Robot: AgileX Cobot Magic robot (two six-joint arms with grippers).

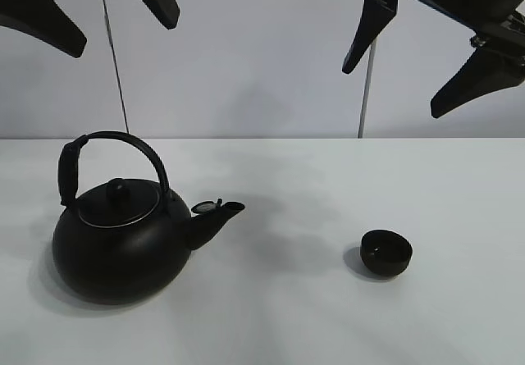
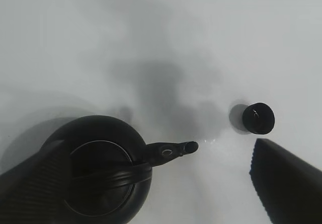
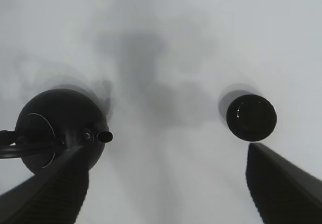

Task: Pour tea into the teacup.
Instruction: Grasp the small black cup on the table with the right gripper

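We find both grippers held high, clear of the white table [image 1: 287, 324]. The left gripper [image 1: 123, 35] hangs over the kettle [image 1: 123, 242], jaws spread and empty; the right gripper [image 1: 392, 90] is likewise spread and empty. The teacup [image 1: 386, 253] stands upright to the right, well apart from the kettle, whose spout points toward it. The handle stands up, reachable from above. In our judgement, pouring has not yet begun.
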